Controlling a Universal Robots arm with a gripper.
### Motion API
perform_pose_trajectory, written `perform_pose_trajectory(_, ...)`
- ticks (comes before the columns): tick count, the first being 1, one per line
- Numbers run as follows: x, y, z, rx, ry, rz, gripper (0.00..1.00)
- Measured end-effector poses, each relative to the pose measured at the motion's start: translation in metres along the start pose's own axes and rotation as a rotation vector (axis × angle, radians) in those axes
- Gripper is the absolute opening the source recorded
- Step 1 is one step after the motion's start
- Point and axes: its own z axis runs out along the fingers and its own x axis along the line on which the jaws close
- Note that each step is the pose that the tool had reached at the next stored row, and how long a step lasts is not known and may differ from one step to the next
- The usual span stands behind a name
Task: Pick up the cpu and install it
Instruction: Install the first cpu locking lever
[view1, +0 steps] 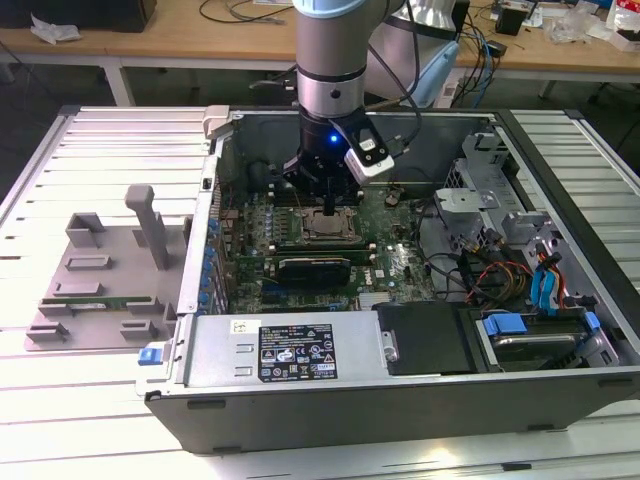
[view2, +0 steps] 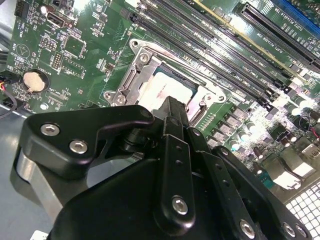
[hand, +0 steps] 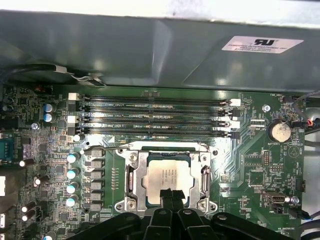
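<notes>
Jaws pinched together down at the cpu (hand: 167, 175), a silver-grey square flat in the socket (hand: 131, 175).

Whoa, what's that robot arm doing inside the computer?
The robot arm hangs over an open computer case, with its end effector down by the green motherboard. The cpu, a small silver square, lies flat in the metal-framed socket. The end effector's tips are shut together right at the cpu. Whether they touch it is hard to tell.
</notes>
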Motion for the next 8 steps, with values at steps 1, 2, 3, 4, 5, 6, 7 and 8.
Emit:
perform_pose_trajectory(1,0.0,0.0,-0.0001,0.0,0.0,0.0,0.11)
perform_pose_trajectory(2,0.0,0.0,-0.0002,0.0,0.0,0.0,0.11)
perform_pose_trajectory(3,0.0,0.0,-0.0002,0.0,0.0,0.0,0.11)
perform_pose_trajectory(4,0.0,0.0,-0.0002,0.0,0.0,0.0,0.11)
perform_pose_trajectory(5,0.0,0.0,-0.0003,0.0,0.0,0.0,0.11)
perform_pose_trajectory(6,0.0,-0.0001,-0.0014,0.0003,0.0001,0.0,0.11)
perform_pose_trajectory(7,-0.0001,0.0,-0.0027,0.0001,0.0,0.0,0.11)
perform_pose_trajectory(8,-0.0004,0.0,-0.0064,0.0,0.0,0.0,0.11)
